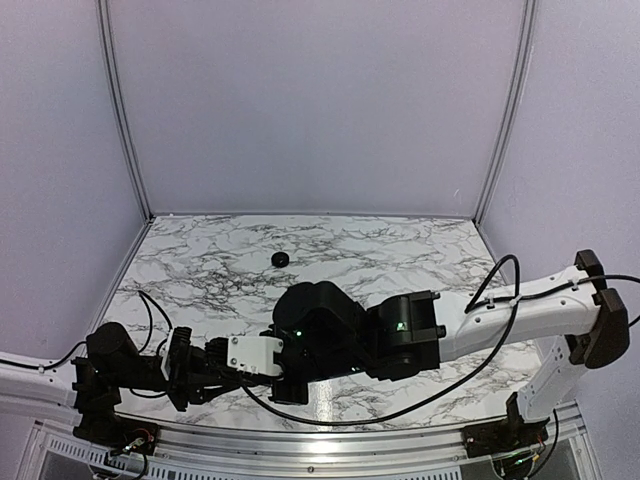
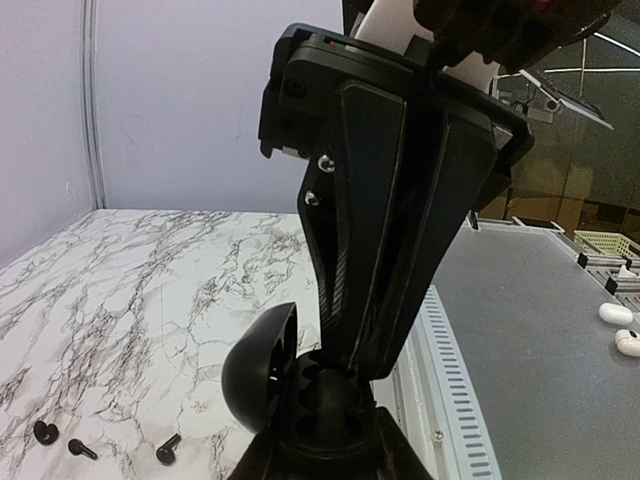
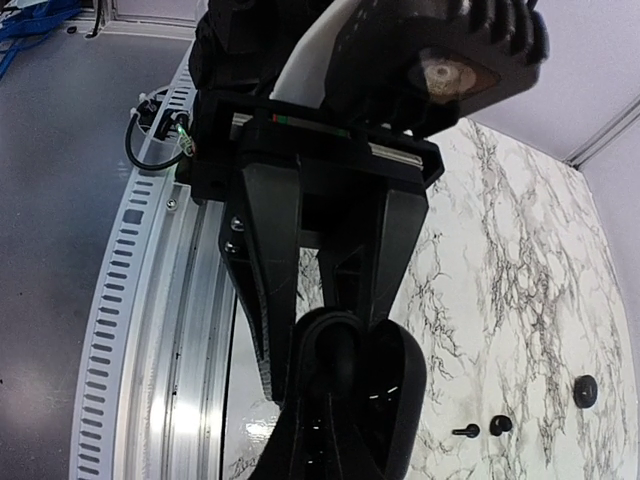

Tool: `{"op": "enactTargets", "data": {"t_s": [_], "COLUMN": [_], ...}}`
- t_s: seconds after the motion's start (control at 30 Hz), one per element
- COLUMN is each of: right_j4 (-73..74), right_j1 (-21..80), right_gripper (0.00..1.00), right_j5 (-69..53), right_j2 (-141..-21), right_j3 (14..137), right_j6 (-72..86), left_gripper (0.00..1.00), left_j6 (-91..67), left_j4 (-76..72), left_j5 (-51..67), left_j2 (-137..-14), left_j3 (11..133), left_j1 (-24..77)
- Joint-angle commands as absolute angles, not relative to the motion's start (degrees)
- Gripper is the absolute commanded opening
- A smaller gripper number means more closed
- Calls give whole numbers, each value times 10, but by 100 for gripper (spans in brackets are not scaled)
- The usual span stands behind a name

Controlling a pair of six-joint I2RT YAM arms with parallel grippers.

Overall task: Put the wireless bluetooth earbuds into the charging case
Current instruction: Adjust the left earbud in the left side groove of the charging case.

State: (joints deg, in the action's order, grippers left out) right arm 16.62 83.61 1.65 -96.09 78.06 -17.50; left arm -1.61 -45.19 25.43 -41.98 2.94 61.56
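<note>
The black charging case point(image 2: 255, 375) hangs over the table's near edge with its lid open to the left, and my left gripper point(image 2: 330, 425) is shut on its body. In the right wrist view the case point(image 3: 410, 390) shows as a rounded black shell. My right gripper point(image 2: 350, 355) reaches down into the open case with its fingers shut together; nothing shows between the tips. Seen from above, both grippers meet at the near edge point(image 1: 285, 368). Three tiny black earbuds point(image 2: 45, 432) point(image 2: 82, 449) point(image 2: 168, 448) lie loose on the marble; two of them show in the right wrist view point(image 3: 465, 431) point(image 3: 500, 424).
A black round disc point(image 1: 280, 259) point(image 3: 585, 390) lies farther back on the marble table point(image 1: 400, 250). A slotted metal rail point(image 2: 445, 400) point(image 3: 150, 330) runs along the near edge. Booth walls close in the back and sides. Small white items point(image 2: 615, 312) lie off the table.
</note>
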Motion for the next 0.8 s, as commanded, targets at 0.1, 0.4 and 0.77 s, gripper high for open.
{"op": "enactTargets", "data": {"t_s": [0.1,0.4,0.77], "right_j4": [162,179,85], "right_j1": [832,824,732], "right_gripper": [9,9,29], "right_j5": [33,-9,-137], "right_j2": [-976,-982,-868], "right_j3": [799,798,750], "right_j6": [-155,-149,-115], "left_gripper": [0,0,0], "left_j6": [-6,-8,-40], "left_j4": [-477,-476,-475], "left_j5": [250,244,205], "left_j2": [-420,-411,-399], "left_j3": [40,38,21], "left_j1": [617,617,586]}}
